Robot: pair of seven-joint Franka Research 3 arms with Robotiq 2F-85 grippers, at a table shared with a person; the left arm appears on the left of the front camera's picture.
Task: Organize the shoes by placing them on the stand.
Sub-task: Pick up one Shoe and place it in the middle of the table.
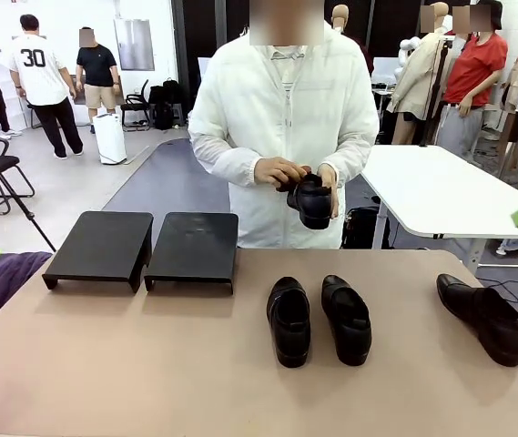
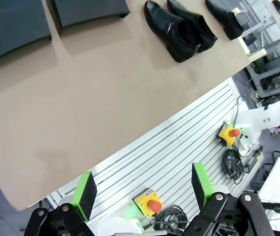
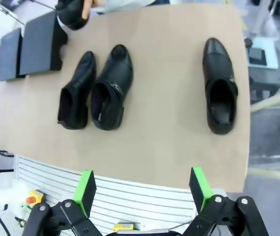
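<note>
A tan desk [image 1: 149, 364] stood in an open room with a grey floor [image 1: 76, 182], a white table [image 1: 441, 191] behind it to the right and people standing far off. The stand, two low black trays [image 1: 102, 244] [image 1: 195, 244] side by side, sat bare at the desk's far left. Two shoes [image 1: 289, 320] [image 1: 347, 319] lay close together mid-desk, and a third shoe [image 1: 484, 317] lay well apart to the right. The person across the desk held the fourth shoe [image 1: 313, 200] in both hands [image 1: 277, 170], fingers covering part of it. The left tool [image 2: 142, 178] and right tool [image 3: 142, 183] hung off the near edge, jaws spread, gripping nothing.
</note>
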